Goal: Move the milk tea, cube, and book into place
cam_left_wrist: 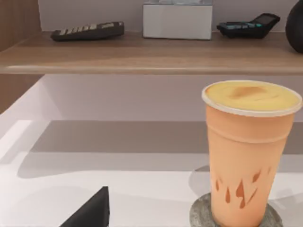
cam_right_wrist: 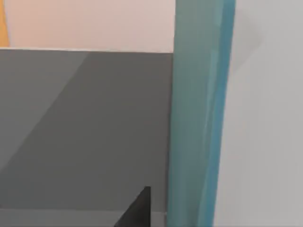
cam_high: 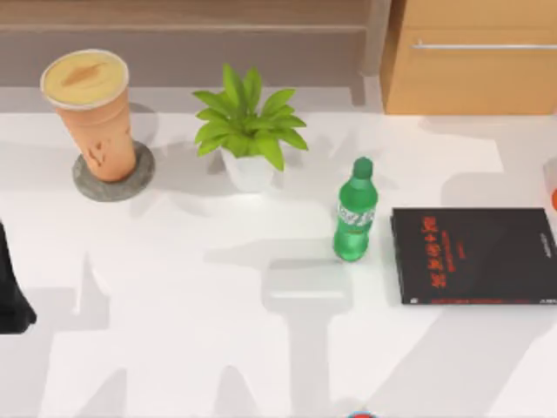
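Close against our right wrist camera stands a teal-blue upright edge (cam_right_wrist: pixel 201 113), with one dark fingertip (cam_right_wrist: pixel 137 208) of our right gripper just beside it; we cannot tell what it is, nor can we tell whether those fingers are apart or together.

Our left arm (cam_high: pixel 12 287) sits at the table's left edge, well short of the milk tea (cam_high: pixel 91 109). A single dark fingertip (cam_left_wrist: pixel 92 213) shows in the left wrist view, so we cannot tell that gripper's state either; it touches nothing.

We see the milk tea upright on a round grey coaster (cam_high: pixel 139 174) at the far left of the white table (cam_high: pixel 218 331), its creamy top level. In the left wrist view the cup (cam_left_wrist: pixel 246 156) stands before a wooden shelf (cam_left_wrist: pixel 142 56) carrying a calculator (cam_left_wrist: pixel 87 30) and a pale box (cam_left_wrist: pixel 177 20).

A potted plant (cam_high: pixel 248 131) stands right of the cup. Farther right, a green bottle (cam_high: pixel 355 213) stands just beside a thin black book (cam_high: pixel 474 255) with red lettering, lying flat near the right edge.
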